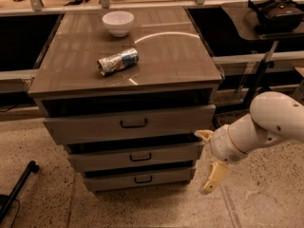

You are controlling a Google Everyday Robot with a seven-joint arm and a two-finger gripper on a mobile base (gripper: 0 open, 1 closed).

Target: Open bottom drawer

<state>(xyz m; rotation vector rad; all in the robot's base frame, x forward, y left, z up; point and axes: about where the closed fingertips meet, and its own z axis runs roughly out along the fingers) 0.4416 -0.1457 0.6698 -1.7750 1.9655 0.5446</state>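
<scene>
Cabinet (128,75): stood mid-view on the speckled floor (57,208); carried three grey-beige drawer fronts, each shorter than the one above, with a dark gap over each.
Arm (273,120): white and thick; reached in from the right edge of the view, sloping down and leftward beside the cabinet's right flank, wrist end lowest.
Bottom drawer (137,178): sat lowest of the three, just above the floor, its flat front facing the camera and its long axis running left to right; looked shut or nearly so, judged not yet pulled.
Gripper (204,163): hung off the cabinet's front right corner, level with the middle and lowest fronts; showed two cream fingers spread well apart, one up by the middle drawer's right end, the other pointing down at the floor; held nothing and touched no handle.
Key relation: placed the drawer's handle leftward of the gripper and slightly lower, near but clearly apart; judged to call for a sideways shift across the front and a wrist turn, so as to straddle the level bar before pulling outward.
Bowl (118,23): white, rested upright at the back of the cabinet top.
Can (118,61): crushed, silvery, lay on its side near the middle of the top.
Handle (143,179): small dark bar, sat level at the middle of the lowest front.
</scene>
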